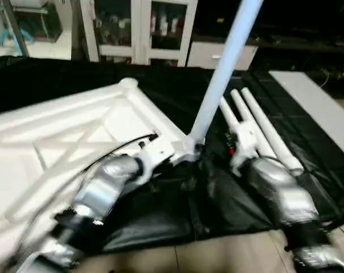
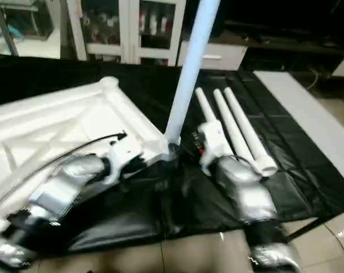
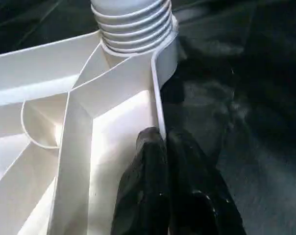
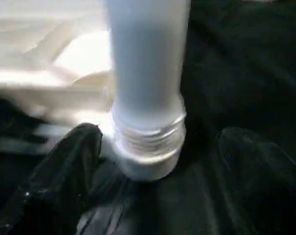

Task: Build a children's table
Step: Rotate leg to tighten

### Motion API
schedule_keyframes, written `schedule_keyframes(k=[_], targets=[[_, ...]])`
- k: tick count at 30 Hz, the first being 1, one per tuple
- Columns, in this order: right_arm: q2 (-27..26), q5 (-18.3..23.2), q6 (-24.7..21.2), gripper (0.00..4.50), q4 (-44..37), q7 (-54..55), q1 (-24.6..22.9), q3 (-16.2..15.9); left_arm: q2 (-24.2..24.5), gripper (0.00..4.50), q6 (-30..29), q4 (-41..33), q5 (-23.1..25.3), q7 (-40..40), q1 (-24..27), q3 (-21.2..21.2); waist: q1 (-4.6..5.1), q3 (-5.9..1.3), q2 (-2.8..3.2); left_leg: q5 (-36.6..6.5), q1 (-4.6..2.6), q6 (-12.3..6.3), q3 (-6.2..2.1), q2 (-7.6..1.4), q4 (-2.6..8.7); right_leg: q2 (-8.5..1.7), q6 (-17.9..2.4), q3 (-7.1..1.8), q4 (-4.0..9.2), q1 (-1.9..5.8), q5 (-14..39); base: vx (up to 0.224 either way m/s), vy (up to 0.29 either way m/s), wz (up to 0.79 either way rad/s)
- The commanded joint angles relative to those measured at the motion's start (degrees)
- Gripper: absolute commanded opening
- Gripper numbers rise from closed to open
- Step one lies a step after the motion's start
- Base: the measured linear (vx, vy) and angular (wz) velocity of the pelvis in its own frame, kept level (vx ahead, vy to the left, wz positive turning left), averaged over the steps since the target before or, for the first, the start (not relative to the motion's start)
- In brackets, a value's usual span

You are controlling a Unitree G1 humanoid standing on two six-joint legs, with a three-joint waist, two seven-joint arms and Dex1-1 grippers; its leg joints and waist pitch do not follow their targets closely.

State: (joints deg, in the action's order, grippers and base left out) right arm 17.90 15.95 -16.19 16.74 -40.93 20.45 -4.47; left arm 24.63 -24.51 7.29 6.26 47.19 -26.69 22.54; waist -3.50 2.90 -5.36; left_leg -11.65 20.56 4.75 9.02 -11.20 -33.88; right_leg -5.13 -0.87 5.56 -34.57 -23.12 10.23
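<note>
Pinching tabletop [image 3: 113, 127] rim, left pincer [image 3: 162, 142]; right pincer [image 4: 153, 161] wide around leg [image 4: 147, 73]; no legible writing.

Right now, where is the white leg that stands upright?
The upright white plastic leg stands in the near right corner socket of the upside-down white tabletop, left of three loose legs.

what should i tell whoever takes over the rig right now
Left gripper: shut on the rim of the table top, which lies underside up on the black sheet.
Right gripper: open, fingers either side of the upright leg, not gripping it.
Done: one leg standing in the near corner socket, threads still showing.
Left: seat that leg, then fit the three loose legs lying beside the right arm.
</note>
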Motion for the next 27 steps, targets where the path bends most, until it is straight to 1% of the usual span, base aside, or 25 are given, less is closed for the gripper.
schedule_keyframes(k=[1, 2, 3, 4, 5, 6, 7, 8, 9, 10, 11, 13, 14, 16, 17, 18, 20, 22, 23, 24, 25, 26, 27], targets=[[3.23, 1.45, -1.98, 4.14, -3.58, -5.81, -1.2, -1.09, 2.97, 0.0, 5.87, -2.17, -1.75, 9.69, 2.27, 4.34, -0.25, -3.9, 1.1, 0.86, -0.18, -4.25, -0.04, -1.92, 3.7, -3.22, -12.93, -3.22, 2.11, 3.63, -5.49, 0.0, 0.0, 0.0], [4.51, 1.54, -2.27, 4.14, -4.15, -7.69, -1.74, -1.6, 4.25, 0.0, 6.48, -3.29, -2.82, 12.47, 2.72, 4.66, -0.22, -3.73, 1.19, -0.29, -0.4, -4.48, 0.11, -2.13, 3.83, -3.35, -13.57, -3.3, 2.13, 3.46, -4.36, 0.0, 0.0, 0.0], [5.21, 1.48, -2.23, 4.14, -4.29, -8.77, -1.97, -1.95, 4.84, 0.0, 6.32, -3.8, -3.29, 13.75, 2.84, 4.81, -0.22, -3.66, 1.15, -1.0, -0.46, -4.34, 0.16, -2.17, 3.87, -3.36, -13.77, -3.29, 2.21, 3.44, -3.35, 0.0, 0.0, 0.0], [7.24, 1.84, -2.96, 4.14, -5.2, -11.99, -2.6, -3.04, 6.38, 0.0, 6.1, -4.68, -4.06, 16.66, 2.87, 5.31, -0.38, -3.5, 1.33, -2.74, -0.95, -3.69, 0.41, -2.38, 3.98, -3.35, -14.24, -3.31, 2.39, 3.0, -1.04, 0.0, 0.0, 0.0], [7.54, 1.97, -3.16, 4.14, -5.36, -12.52, -2.69, -3.2, 6.6, 0.0, 6.22, -4.74, -4.12, 17.06, 2.84, 5.4, -0.61, -3.29, 1.29, -5.08, -0.91, -2.89, 0.46, -2.48, 4.24, -3.25, -13.81, -3.35, 2.6, 3.11, 2.04, 0.0, 0.0, 0.0], [8.33, 2.49, -4.19, 4.14, -6.23, -14.19, -2.9, -3.75, 7.02, 0.0, 6.67, -4.75, -4.32, 17.85, 2.72, 5.61, -0.75, -3.06, 1.14, -7.57, -0.77, -2.04, 0.46, -2.47, 4.42, -3.32, -12.72, -3.45, 2.91, 3.13, 5.25, 0.0, 0.0, 0.0], [8.38, 2.52, -4.27, 4.14, -6.3, -14.3, -2.91, -3.79, 7.04, 0.0, 6.7, -4.74, -4.33, 17.89, 2.71, 5.63, -0.86, -3.02, 1.12, -8.66, -0.78, -1.45, 0.35, -2.56, 4.62, -3.44, -12.19, -3.5, 3.0, 3.21, 7.11, 0.0, 0.0, 0.0], [8.91, 2.74, -4.96, 4.14, -6.88, -15.7, -2.91, -4.44, 7.37, 0.0, 7.18, -4.59, -4.53, 18.61, 2.5, 5.94, -0.87, -2.88, 0.9, -10.93, -0.82, -0.36, 0.37, -2.57, 4.75, -3.55, -11.06, -3.63, 3.41, 3.0, 10.94, 0.0, 0.0, 0.0], [9.03, 2.66, -5.09, 4.14, -7.02, -16.18, -2.87, -4.64, 7.52, 0.0, 7.48, -4.46, -4.6, 19.0, 2.4, 6.09, -1.04, -2.81, 0.97, -12.83, -1.07, 0.35, 0.38, -2.54, 4.8, -3.68, -10.09, -3.77, 3.78, 2.73, 14.31, 0.0, 0.0, 0.0], [8.79, 1.76, -4.5, 4.14, -6.22, -15.97, -2.51, -5.09, 7.64, 0.0, 7.62, -4.37, -4.58, 19.39, 2.31, 6.31, -1.11, -2.82, 0.99, -13.48, -1.26, 0.58, 0.42, -2.55, 4.76, -3.68, -9.85, -3.82, 3.91, 2.54, 15.27, 0.0, 0.0, 0.0], [8.39, 0.33, -3.42, 4.14, -4.92, -16.03, -1.9, -6.04, 7.6, 0.0, 8.81, -3.77, -4.17, 19.5, 2.13, 6.46, -1.32, -2.8, 0.81, -14.04, -1.33, 1.0, 0.49, -2.53, 4.74, -3.68, -9.37, -3.88, 4.06, 2.29, 16.46, 0.0, 0.0, 0.0], [8.33, -0.01, -3.23, 4.14, -4.52, -16.56, -1.64, -6.61, 7.51, 0.0, 9.25, -3.48, -4.05, 19.67, 2.03, 6.44, -1.38, -2.84, 0.86, -13.74, -1.22, 1.2, 0.49, -2.54, 4.74, -3.65, -9.07, -3.88, 4.02, 2.3, 16.45, 0.0, 0.0, 0.0], [8.2, -0.33, -2.86, 4.14, -4.07, -17.31, -1.28, -7.31, 7.28, 0.0, 9.78, -3.03, -3.78, 19.72, 1.83, 6.39, -1.37, -2.91, 0.75, -13.21, -1.11, 1.16, 0.47, -2.48, 4.69, -3.6, -8.86, -3.84, 3.92, 2.37, 16.15, 0.0, 0.0, 0.0], [8.15, -0.43, -2.73, 4.14, -3.99, -17.38, -1.18, -7.42, 7.21, 0.0, 9.95, -2.89, -3.65, 19.75, 1.75, 6.34, -1.45, -3.03, 0.77, -11.77, -1.03, 1.16, 0.48, -2.51, 4.63, -3.53, -8.91, -3.83, 3.68, 2.44, 14.43, 0.0, 0.0, 0.0], [7.98, -0.35, -2.76, 4.14, -3.69, -17.63, -0.95, -7.5, 7.08, 0.0, 9.96, -2.76, -3.55, 19.71, 1.66, 6.33, -1.45, -3.13, 0.68, -10.28, -0.82, 1.0, 0.44, -2.47, 4.6, -3.47, -9.2, -3.78, 3.38, 2.67, 12.58, 0.0, 0.0, 0.0], [7.97, -0.38, -2.73, 4.14, -3.64, -17.65, -0.92, -7.51, 7.06, 0.0, 9.95, -2.74, -3.54, 19.7, 1.65, 6.33, -1.47, -3.15, 0.71, -9.98, -0.81, 0.95, 0.46, -2.45, 4.57, -3.46, -9.31, -3.77, 3.32, 2.68, 12.04, 0.0, 0.0, 0.0], [7.81, -0.7, -2.38, 3.87, -3.01, -18.12, -0.45, -7.9, 6.81, 0.0, 9.92, -2.55, -3.43, 19.53, 1.46, 6.27, -1.39, -3.24, 0.64, -9.2, -0.74, 0.77, 0.47, -2.41, 4.48, -3.43, -9.79, -3.72, 3.08, 2.77, 10.59, 0.0, 0.0, 0.0], [7.99, -1.2, -1.84, 3.76, -2.37, -18.86, -0.19, -8.53, 6.79, 0.0, 10.18, -2.31, -3.35, 19.36, 1.35, 6.29, -1.42, -3.24, 0.62, -9.05, -0.83, 0.42, 0.57, -2.39, 4.38, -3.42, -10.32, -3.74, 3.06, 2.75, 10.02, 0.0, 0.0, 0.0], [7.99, -1.2, -1.84, 3.76, -2.37, -18.86, -0.19, -8.53, 6.79, 0.0, 10.18, -2.31, -3.35, 19.36, 1.35, 6.29, -1.48, -3.23, 0.62, -8.99, -0.84, 0.33, 0.6, -2.38, 4.36, -3.45, -10.32, -3.76, 3.09, 2.76, 10.07, 0.0, 0.0, 0.0], [7.98, -1.28, -1.59, 3.55, -2.13, -19.0, -0.14, -8.59, 6.81, 0.0, 10.32, -2.19, -3.3, 19.4, 1.33, 6.3, -1.46, -3.18, 0.66, -9.23, -0.78, 0.4, 0.56, -2.4, 4.42, -3.45, -10.24, -3.75, 3.12, 2.76, 10.53, 0.0, 0.0, 0.0], [7.91, -1.31, -1.45, 3.55, -1.95, -19.24, -0.13, -8.58, 6.81, 0.0, 10.46, -2.09, -3.26, 19.45, 1.34, 6.29, -1.47, -3.18, 0.63, -9.49, -0.8, 0.48, 0.57, -2.4, 4.41, -3.46, -10.13, -3.74, 3.19, 2.74, 11.01, 0.0, 0.0, 0.0], [7.84, -1.33, -1.35, 3.38, -1.82, -19.44, -0.13, -8.54, 6.8, 0.0, 10.57, -2.01, -3.23, 19.5, 1.34, 6.28, -1.48, -3.16, 0.56, -9.83, -0.79, 0.52, 0.56, -2.39, 4.42, -3.54, -9.91, -3.77, 3.27, 2.78, 11.97, 0.0, 0.0, 0.0], [7.84, -1.33, -1.35, 3.34, -1.82, -19.44, -0.13, -8.54, 6.8, 0.0, 10.57, -2.01, -3.23, 19.5, 1.34, 6.28, -1.48, -3.15, 0.54, -10.0, -0.78, 0.5, 0.55, -2.39, 4.42, -3.54, -9.79, -3.78, 3.31, 2.77, 12.4, 0.0, 0.0, 0.0]])
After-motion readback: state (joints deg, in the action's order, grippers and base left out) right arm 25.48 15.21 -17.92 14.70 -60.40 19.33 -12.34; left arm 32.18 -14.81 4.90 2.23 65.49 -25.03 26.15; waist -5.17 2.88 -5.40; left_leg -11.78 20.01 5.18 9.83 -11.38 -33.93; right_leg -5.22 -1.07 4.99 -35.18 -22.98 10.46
